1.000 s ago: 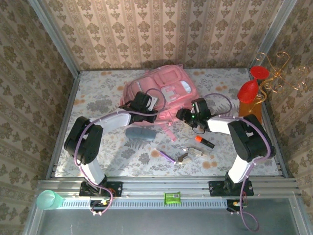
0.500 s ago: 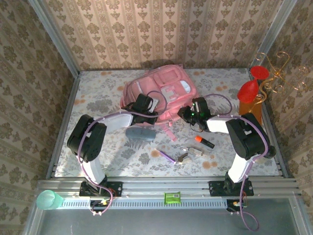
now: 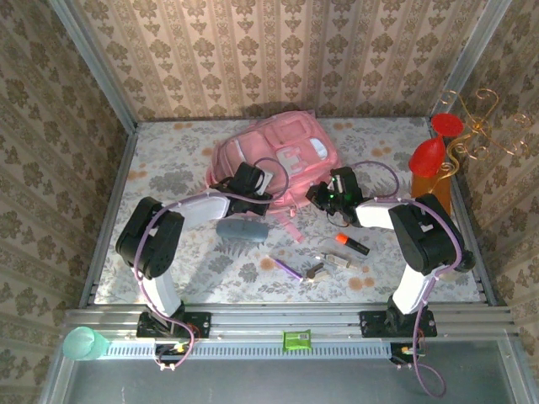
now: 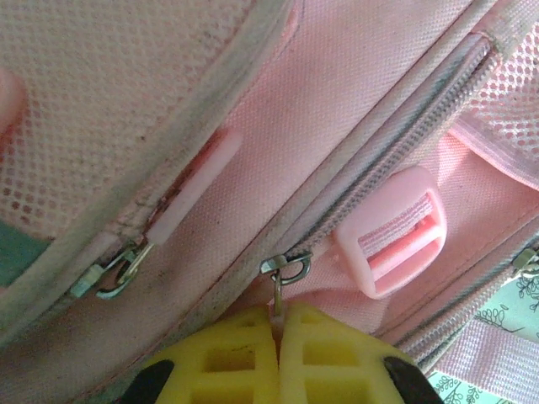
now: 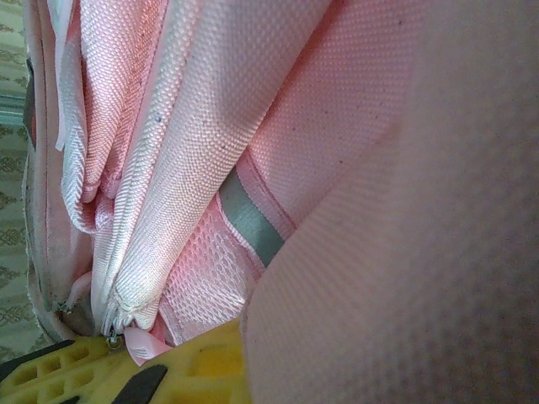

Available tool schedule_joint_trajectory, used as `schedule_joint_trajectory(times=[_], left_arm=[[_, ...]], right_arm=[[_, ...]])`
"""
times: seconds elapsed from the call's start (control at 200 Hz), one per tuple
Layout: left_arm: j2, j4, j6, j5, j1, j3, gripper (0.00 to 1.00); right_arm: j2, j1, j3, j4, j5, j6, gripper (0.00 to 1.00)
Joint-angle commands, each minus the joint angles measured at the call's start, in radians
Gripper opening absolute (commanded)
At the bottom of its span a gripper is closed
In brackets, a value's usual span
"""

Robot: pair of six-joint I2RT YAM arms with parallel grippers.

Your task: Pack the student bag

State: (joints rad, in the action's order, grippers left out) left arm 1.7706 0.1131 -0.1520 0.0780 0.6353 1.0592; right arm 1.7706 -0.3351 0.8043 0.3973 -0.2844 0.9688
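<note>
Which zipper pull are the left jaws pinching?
The middle zipper pull, beside the pink buckle: its tab sits between the closed jaws. The left pull and right-edge pull hang free.

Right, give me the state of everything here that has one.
student bag, lying flat, front pockets up.
zipper, closed along the stretch in view.
zipper pull, pinched between the left gripper's fingers.
left gripper, shut on the zipper pull.
right gripper, shut at the bag's edge; what it grips is unclear.
</note>
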Motion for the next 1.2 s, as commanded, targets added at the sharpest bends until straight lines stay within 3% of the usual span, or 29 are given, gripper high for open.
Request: schedule_joint_trajectory(times=[0.0, 0.245, 0.53, 0.715, 0.805, 0.895, 1.195], left_arm=[[-0.080, 0.056, 0.020, -0.118, -0.018, -0.045, 0.00], [-0.148, 0.151, 0.069, -0.190, -0.125, -0.050, 0.00], [-0.111, 0.259, 0.151, 0.020, -0.213, -0.004, 0.00], [-0.112, 0.310, 0.193, -0.025, -0.238, 0.009, 0.00], [-0.111, 0.315, 0.209, -0.051, -0.240, 0.014, 0.00], [-0.112, 0.288, 0.206, 0.009, -0.233, 0.010, 0.00], [0.000, 0.229, 0.180, 0.051, -0.134, 0.052, 0.00]], right_arm=[[-0.035, 0.027, -0.024, -0.017, 0.080, -0.043, 0.00], [-0.115, 0.085, -0.019, -0.165, 0.211, -0.173, 0.00], [-0.138, 0.134, 0.000, -0.207, 0.283, -0.212, 0.00], [-0.147, 0.159, -0.007, -0.206, 0.322, -0.198, 0.00], [-0.145, 0.165, -0.009, -0.195, 0.321, -0.196, 0.00], [-0.139, 0.159, -0.031, -0.102, 0.251, -0.189, 0.00], [-0.110, 0.122, -0.049, -0.016, 0.135, -0.157, 0.00]])
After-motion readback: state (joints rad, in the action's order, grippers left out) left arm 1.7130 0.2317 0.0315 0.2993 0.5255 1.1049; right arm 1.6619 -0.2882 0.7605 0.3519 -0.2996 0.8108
